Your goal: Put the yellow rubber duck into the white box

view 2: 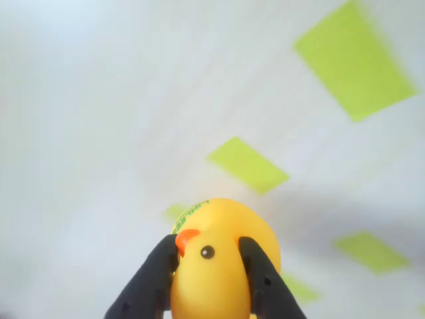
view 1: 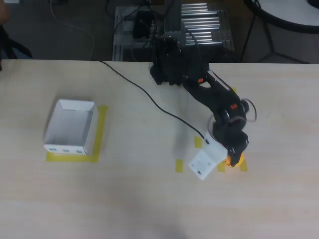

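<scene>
The yellow rubber duck [view 2: 216,259] sits at the bottom centre of the wrist view, its red-orange beak pointing left. My black gripper [view 2: 209,266] is shut on it, one finger on each side of its body. In the overhead view the duck [view 1: 235,160] shows as a small orange-yellow patch under the gripper [view 1: 231,157] at the right of the table, mostly hidden by the arm and its white plate. The white box [view 1: 71,127] stands far to the left, open and empty, on a yellow tape outline.
Flat yellow tape rectangles [view 1: 179,166] mark the table around the duck's spot and appear in the wrist view [view 2: 247,163]. A black cable [view 1: 149,97] runs across the table from its back edge. The table's back edge borders equipment.
</scene>
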Robot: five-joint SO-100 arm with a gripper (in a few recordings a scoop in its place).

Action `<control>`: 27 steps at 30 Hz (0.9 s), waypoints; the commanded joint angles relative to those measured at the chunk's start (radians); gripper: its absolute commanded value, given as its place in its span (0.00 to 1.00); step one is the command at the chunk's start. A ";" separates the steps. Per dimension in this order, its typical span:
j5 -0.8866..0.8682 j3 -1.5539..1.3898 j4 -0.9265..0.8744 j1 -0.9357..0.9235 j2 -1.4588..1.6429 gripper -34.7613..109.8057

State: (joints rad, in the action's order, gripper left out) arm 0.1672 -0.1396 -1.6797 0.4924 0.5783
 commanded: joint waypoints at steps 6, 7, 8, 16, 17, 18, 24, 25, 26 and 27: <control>-0.029 0.081 -0.008 -0.356 0.928 0.24; -0.032 0.058 -0.008 -0.414 0.991 0.24; -0.038 0.048 -0.008 -0.476 1.040 0.24; -0.115 -0.054 0.032 -1.005 1.129 0.24; -0.117 -0.135 0.077 -1.042 1.147 0.24; -0.120 -0.255 0.141 -1.075 1.184 0.24; -0.121 -1.020 0.646 -1.233 1.434 0.24; -0.117 -1.114 0.715 -1.249 1.457 0.24; -0.112 -1.198 0.779 -1.264 1.471 0.24; -0.104 -1.276 0.831 -1.275 1.477 0.24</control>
State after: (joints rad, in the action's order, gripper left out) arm 0.0383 -1.0554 -1.1198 -0.6857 1.9129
